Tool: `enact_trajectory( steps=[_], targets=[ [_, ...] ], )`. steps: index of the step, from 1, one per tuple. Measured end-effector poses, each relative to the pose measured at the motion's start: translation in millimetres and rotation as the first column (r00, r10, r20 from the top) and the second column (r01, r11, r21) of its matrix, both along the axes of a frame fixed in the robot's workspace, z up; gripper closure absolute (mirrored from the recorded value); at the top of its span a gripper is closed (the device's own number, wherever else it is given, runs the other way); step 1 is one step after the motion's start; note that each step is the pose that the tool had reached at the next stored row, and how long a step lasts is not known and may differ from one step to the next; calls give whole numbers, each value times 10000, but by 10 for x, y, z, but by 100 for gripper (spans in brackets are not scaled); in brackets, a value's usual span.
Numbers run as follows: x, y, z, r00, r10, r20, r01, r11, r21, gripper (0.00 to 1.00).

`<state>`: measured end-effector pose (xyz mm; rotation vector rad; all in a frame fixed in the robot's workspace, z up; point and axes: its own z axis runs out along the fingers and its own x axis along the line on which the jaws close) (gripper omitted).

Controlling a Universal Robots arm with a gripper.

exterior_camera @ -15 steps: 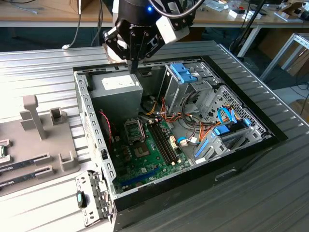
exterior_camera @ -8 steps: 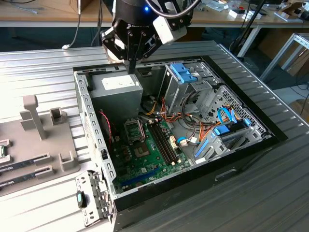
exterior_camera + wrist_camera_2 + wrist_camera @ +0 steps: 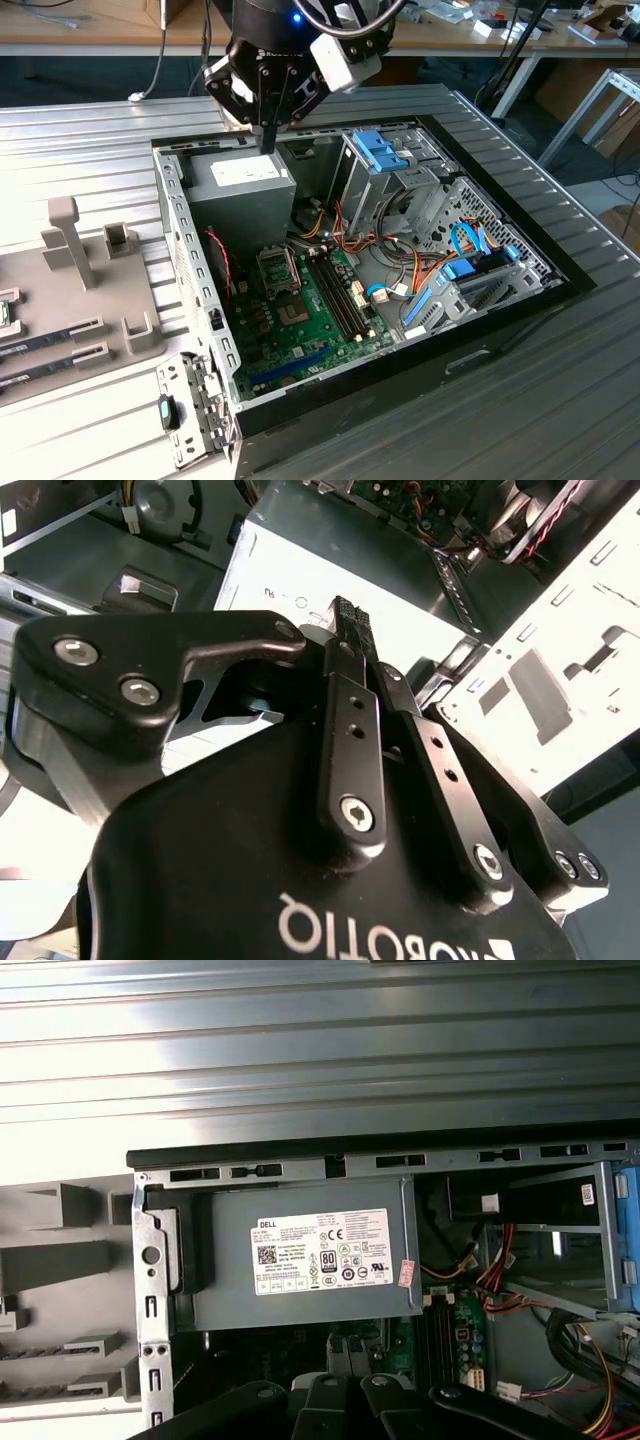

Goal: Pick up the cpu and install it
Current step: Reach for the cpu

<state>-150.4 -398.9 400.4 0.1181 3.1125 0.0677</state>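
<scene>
Gripper [image 3: 268, 145] over the power supply [image 3: 240, 175] at the case's rear edge, jaws seemingly closed, empty; cpu [image 3: 4, 310] apparently at the fixture's [image 3: 140, 338] outer end, well apart; pick pending, calling for opened jaws.

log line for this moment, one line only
end effector: shut | position: above power supply | computer case: open

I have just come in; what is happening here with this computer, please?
A robot arm holds its tool over an open computer case, above the grey power supply at one end of it. The green motherboard lies deeper in the case, and its socket sits next to the power supply. The tool does not carry the cpu.
</scene>
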Motion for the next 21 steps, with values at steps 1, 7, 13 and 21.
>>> enact_trajectory(
  steps=[1, 7, 13, 21],
  targets=[
    [-5, 0, 0, 10000, 0, 0, 0, 10000, 0, 90],
    [-34, 0, 0, 10000, 1, 0, -1, 10000, 0, 90],
    [-58, 0, 0, 10000, 1, 0, -1, 10000, 0, 90],
    [-87, 0, 0, 10000, 1, 0, -1, 10000, 0, 90]
  ],
)
